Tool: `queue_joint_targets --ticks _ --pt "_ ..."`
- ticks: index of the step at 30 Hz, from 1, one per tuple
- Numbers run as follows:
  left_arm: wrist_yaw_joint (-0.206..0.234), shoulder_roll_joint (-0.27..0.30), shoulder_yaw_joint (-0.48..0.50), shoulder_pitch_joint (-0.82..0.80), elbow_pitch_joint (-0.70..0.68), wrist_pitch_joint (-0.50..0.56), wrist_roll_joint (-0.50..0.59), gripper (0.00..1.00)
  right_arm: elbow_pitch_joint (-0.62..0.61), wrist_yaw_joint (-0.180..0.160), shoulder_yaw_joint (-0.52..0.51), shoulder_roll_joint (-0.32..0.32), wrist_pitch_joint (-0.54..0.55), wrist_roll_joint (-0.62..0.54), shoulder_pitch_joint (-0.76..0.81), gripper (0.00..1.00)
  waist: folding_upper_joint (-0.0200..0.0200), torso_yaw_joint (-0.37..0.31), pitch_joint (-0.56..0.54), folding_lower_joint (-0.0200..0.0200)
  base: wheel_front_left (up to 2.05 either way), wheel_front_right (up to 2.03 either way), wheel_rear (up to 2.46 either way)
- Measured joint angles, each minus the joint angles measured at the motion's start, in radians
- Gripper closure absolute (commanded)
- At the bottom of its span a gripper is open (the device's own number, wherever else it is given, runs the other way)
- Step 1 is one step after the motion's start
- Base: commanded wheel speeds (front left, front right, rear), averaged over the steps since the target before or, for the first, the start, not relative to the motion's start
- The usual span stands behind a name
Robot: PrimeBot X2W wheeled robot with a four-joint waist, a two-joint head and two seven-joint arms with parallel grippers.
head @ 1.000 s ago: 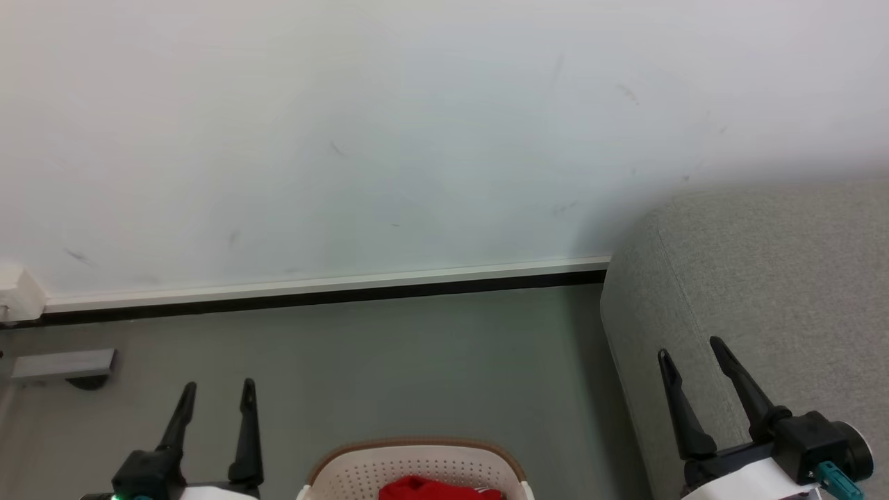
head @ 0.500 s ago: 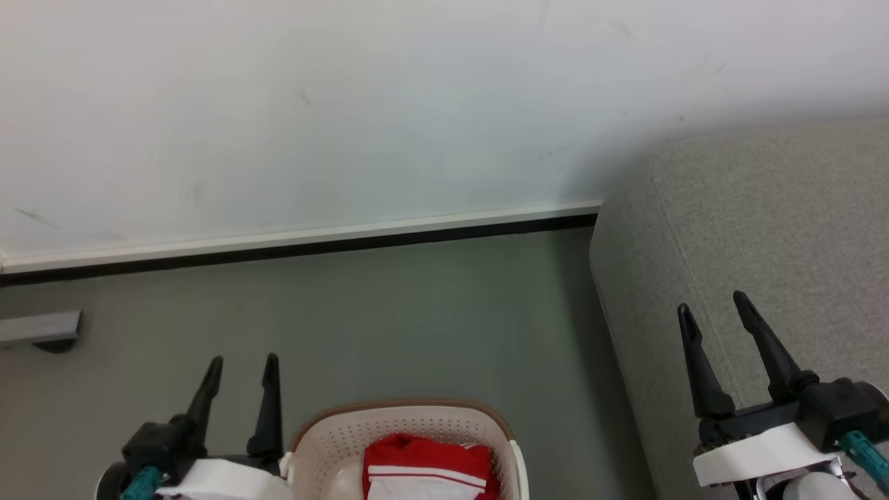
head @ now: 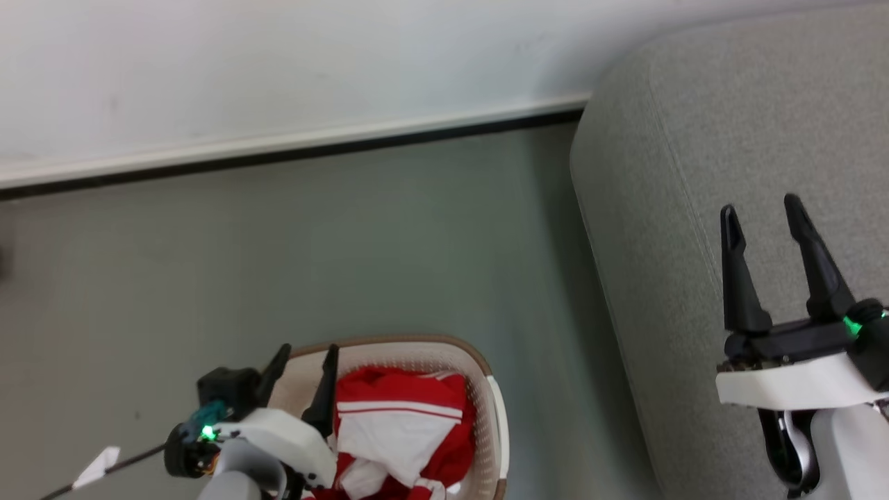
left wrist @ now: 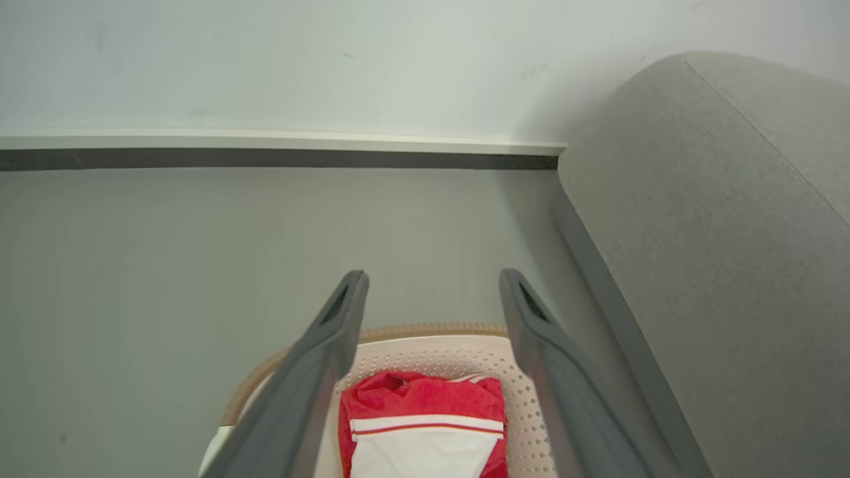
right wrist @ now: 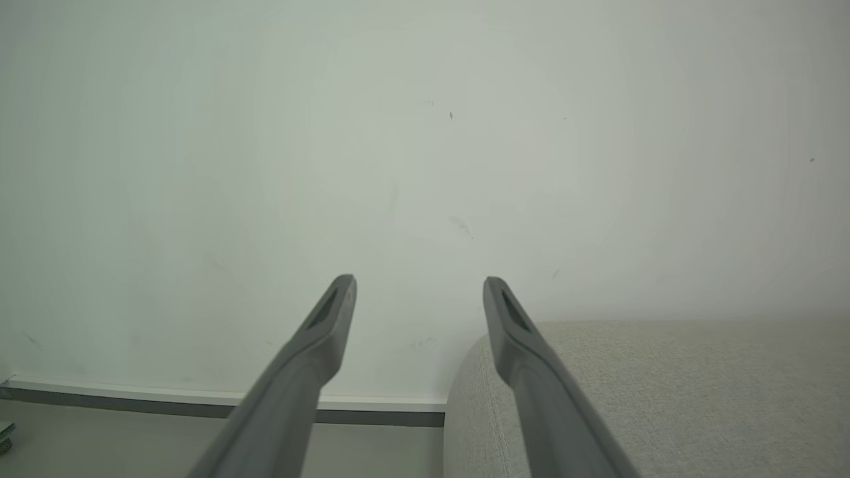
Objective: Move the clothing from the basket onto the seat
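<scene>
At the lower left of the head view, the left end effector (head: 308,349) hangs at the left side of the basket (head: 430,339), its two fingers spread apart with nothing between them. Its right finger lies just beside the left edge of the clothing (head: 396,423); whether they touch cannot be told. In the left wrist view the left end effector (left wrist: 433,275) frames the basket (left wrist: 431,328) between its parted fingers, and the clothing (left wrist: 418,425) lies below them.

The clothing is a crumpled heap of red and white fabric with thin stripes, lying inside the basket. The basket stands on the grey floor (head: 312,243), near the foot of the seat (head: 694,139) but apart from it.

To the right, the right end effector (head: 759,205) hovers over the seat's rounded edge, fingers wide apart and empty. In the right wrist view the right end effector (right wrist: 420,280) points at the wall (right wrist: 425,133), with the seat (right wrist: 664,385) below its right finger.
</scene>
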Motion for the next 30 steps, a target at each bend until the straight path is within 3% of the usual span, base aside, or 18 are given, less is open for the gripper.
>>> queue_joint_targets --ticks 15,21,30 --pt "-0.013 0.054 -0.156 -0.258 0.373 0.154 -0.072 0.00 -0.122 0.000 0.005 0.033 0.000 0.078 -0.130 0.00 0.0000 -0.076 0.235 0.0000 0.00 0.00 0.00" --pt "-0.016 0.086 -0.230 -0.340 0.483 0.198 -0.095 0.00 -0.188 0.000 0.013 0.040 0.000 0.172 -0.167 0.00 -0.0001 -0.109 0.332 0.0000 0.00 0.00 0.00" --pt "-0.016 0.104 -0.293 -0.497 0.603 0.274 -0.152 0.00 -0.291 0.000 0.015 0.042 0.000 0.179 -0.225 0.00 0.0000 -0.140 0.488 0.0000 0.00 0.00 0.00"
